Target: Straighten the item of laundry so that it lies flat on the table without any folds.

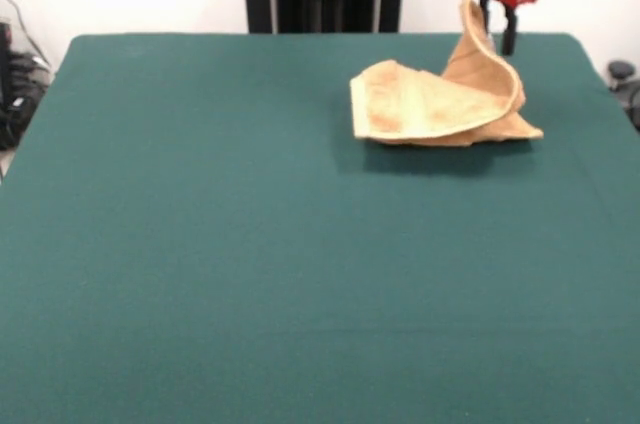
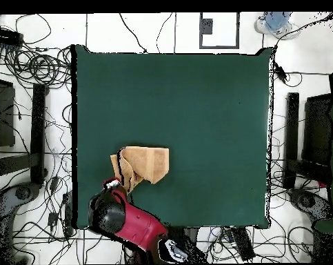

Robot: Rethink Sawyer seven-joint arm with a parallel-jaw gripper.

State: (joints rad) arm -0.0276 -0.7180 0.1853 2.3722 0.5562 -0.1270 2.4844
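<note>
The towel has one corner lifted at the picture's 1 o'clock in the front view, beside the open gripper, rising as a tilted peak; the rest lies folded on the green table below.

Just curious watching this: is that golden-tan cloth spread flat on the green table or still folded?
Still folded. The golden-tan terry towel lies partly on the dark green felt table, one corner lifted upright beneath the red end effector.
</note>
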